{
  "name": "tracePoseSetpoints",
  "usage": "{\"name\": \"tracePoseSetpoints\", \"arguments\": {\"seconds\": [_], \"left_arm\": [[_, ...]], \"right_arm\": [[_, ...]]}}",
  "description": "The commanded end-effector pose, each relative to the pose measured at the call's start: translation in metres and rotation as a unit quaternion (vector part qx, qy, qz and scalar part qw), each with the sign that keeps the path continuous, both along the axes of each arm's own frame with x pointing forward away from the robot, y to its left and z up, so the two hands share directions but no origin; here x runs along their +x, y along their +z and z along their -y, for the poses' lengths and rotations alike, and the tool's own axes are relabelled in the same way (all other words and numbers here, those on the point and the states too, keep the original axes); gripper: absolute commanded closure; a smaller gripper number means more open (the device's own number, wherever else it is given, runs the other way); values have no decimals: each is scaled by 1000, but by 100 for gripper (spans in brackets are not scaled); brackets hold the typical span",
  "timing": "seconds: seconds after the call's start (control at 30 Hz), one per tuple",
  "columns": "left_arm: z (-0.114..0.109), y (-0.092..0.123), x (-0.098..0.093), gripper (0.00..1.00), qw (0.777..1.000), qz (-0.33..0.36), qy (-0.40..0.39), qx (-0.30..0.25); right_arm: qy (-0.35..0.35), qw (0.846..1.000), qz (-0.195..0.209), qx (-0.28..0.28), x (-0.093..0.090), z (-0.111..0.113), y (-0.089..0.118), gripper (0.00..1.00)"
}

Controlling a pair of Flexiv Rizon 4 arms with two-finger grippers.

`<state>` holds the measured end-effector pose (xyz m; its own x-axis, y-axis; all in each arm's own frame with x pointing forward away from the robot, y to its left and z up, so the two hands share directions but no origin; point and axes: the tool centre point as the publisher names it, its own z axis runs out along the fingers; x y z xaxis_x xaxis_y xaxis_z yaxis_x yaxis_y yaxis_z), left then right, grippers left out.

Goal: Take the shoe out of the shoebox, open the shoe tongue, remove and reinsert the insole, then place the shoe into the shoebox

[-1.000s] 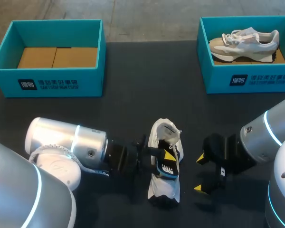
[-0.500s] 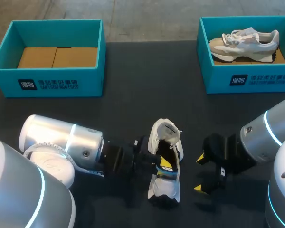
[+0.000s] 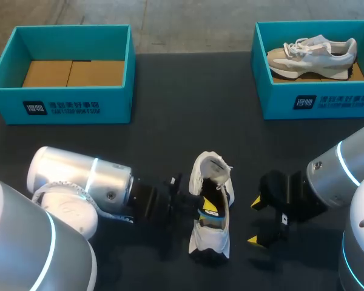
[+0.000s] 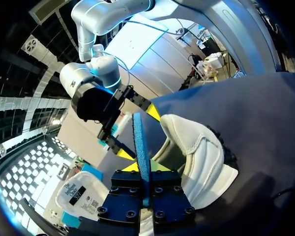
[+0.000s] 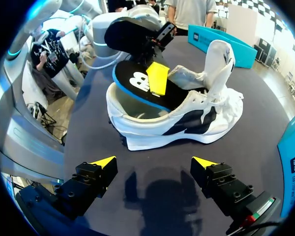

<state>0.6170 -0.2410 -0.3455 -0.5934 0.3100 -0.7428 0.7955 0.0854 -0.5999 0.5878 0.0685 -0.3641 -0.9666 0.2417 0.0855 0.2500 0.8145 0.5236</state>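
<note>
Two shoeboxes [image 3: 60, 106] [image 3: 315, 100] sit on the dark table [image 3: 188, 109] (left claw [image 4: 145, 169] grips insole [image 4: 140, 137], right claw [image 5: 155, 162] wide).

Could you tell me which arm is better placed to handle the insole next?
Left. The left gripper has its fingers shut on the black, blue-edged insole, which lies partly in the white shoe. The right gripper is open and empty beside the shoe, touching nothing.

Shoe [image 3: 210, 241], insole [image 5: 132, 81] partly inside, between left gripper [image 3: 207, 209] and right gripper [image 3: 255, 221]; shoeboxes [image 3: 60, 108] behind.
</note>
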Motion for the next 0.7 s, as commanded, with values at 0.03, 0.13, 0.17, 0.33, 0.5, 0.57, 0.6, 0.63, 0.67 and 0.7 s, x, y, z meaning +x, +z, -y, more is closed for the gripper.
{"name": "tracePoseSetpoints", "arguments": {"seconds": [0.03, 0.13, 0.17, 0.33, 0.5, 0.57, 0.6, 0.63, 0.67, 0.7], "left_arm": [[5, -6, 6, 100, 1000, 0, 2, 12], [5, -9, 9, 100, 1000, -1, 6, 16], [5, -9, 9, 100, 1000, -1, 7, 16], [3, -1, 2, 59, 1000, -6, 6, 8], [2, 9, -7, 65, 1000, -7, 2, -3], [2, 12, -10, 69, 1000, -12, -2, -7], [2, 14, -11, 72, 1000, -14, -4, -7], [2, 15, -12, 76, 1000, -14, -5, -8], [3, 15, -13, 80, 1000, -14, -8, -7], [3, 16, -14, 86, 1000, -13, -10, -6]], "right_arm": [[-1, 1000, 1, 0, -2, 1, 1, 0], [-1, 1000, 1, 0, -2, 1, 1, 0], [-1, 1000, 1, 0, -2, 1, 1, 0], [-1, 1000, 1, 0, -2, 1, 1, 0], [-1, 1000, 1, 0, -2, 1, 1, 0], [-1, 1000, 1, 0, -2, 1, 1, 0], [-1, 1000, 1, 0, -2, 1, 1, 0], [-1, 1000, 1, 0, -2, 1, 1, 0], [-1, 1000, 1, 0, -2, 1, 1, 0], [-1, 1000, 1, 0, -2, 1, 1, 0]]}}
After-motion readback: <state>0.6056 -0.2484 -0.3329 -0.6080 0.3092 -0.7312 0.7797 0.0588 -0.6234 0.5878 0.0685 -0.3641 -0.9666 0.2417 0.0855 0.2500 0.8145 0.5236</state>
